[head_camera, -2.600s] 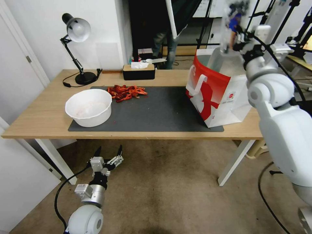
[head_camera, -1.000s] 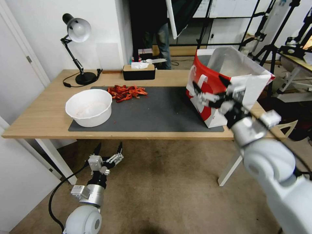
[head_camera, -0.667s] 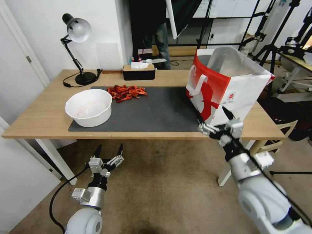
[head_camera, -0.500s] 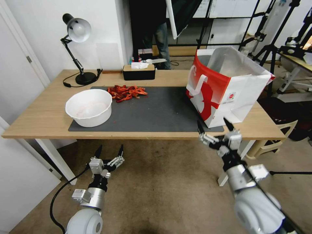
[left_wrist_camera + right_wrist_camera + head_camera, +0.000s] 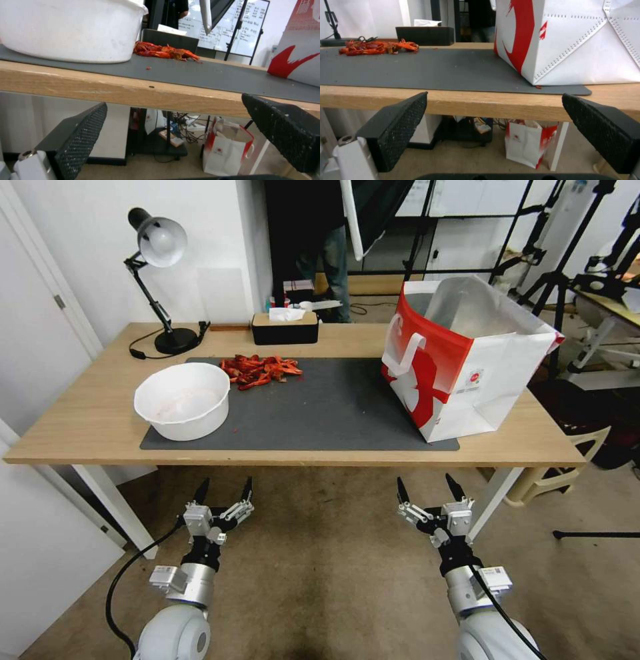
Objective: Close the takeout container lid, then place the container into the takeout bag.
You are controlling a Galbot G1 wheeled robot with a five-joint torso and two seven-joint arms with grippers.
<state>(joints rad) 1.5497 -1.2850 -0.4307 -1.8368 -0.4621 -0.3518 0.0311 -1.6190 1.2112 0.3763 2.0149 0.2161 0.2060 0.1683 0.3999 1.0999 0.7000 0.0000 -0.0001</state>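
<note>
- The takeout bag [image 5: 467,360] stands upright at the right end of the wooden table [image 5: 80,427], its mouth open to the ceiling and its silvery lining on show; its long axis runs from the table's front right toward the back, with the red face and white handle turned toward the table's middle.
- The bag's near corner sits on the right edge of a dark grey mat [image 5: 320,407] (the right wrist view shows that corner [image 5: 566,50] planted on the mat [image 5: 420,67]).
- On the mat's far left side lie red crayfish shells [image 5: 260,369]; a round white bowl [image 5: 182,400] sits at its left end.
- A black tissue box [image 5: 285,327] and a desk lamp [image 5: 158,273] stand along the table's back edge.
- The right gripper [image 5: 430,493] hangs below the table's front edge, over the carpet, fingers spread wide and holding nothing.
- The left gripper [image 5: 223,495] hangs likewise below the front edge, under the bowl's side, jaws wide apart and empty.
</note>
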